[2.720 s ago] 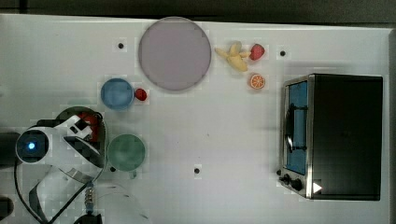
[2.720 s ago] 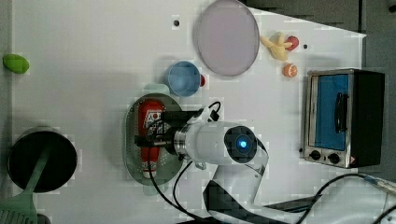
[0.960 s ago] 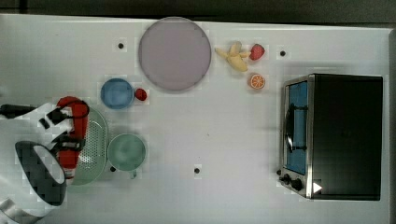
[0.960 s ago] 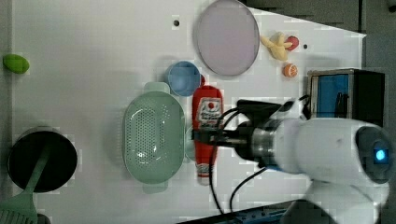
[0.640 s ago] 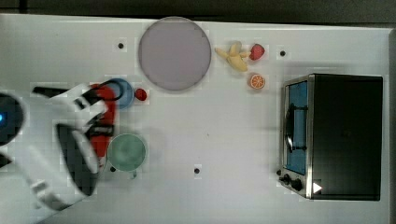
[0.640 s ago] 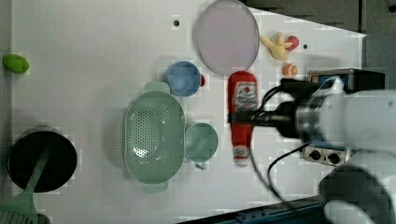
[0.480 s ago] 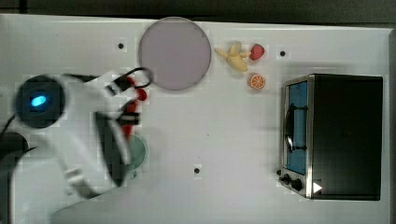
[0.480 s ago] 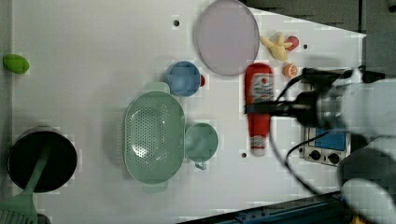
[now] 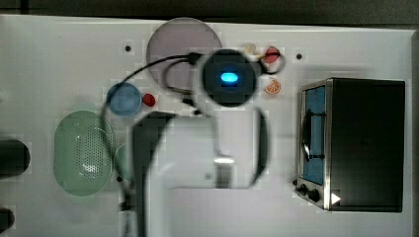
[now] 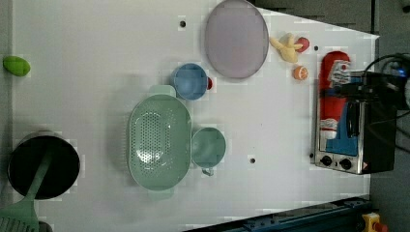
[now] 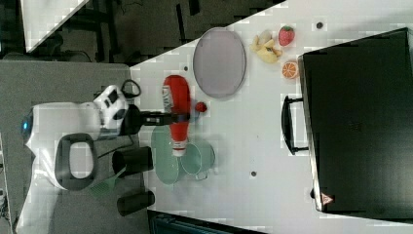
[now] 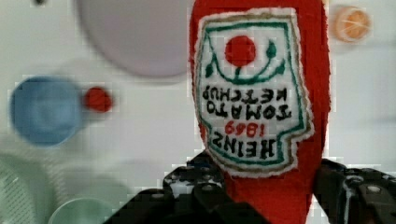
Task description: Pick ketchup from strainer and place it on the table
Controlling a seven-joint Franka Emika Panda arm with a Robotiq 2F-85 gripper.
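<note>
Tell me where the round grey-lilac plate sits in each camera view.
Top view: plate at top centre, partly under the arm.
Left view: plate at the top, right of centre.
Right view: plate in the upper middle.
Wrist view: plate behind the ketchup bottle.
Shared landmark: the orange slice, near the plate in every view.

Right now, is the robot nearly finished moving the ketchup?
Yes, nearly. Done: the ketchup is out of the strainer, which holds nothing. In hand: the pincer grips the bottle around its lower part and carries it above the table. Left: lower it onto a bare patch of table and let go.
</note>
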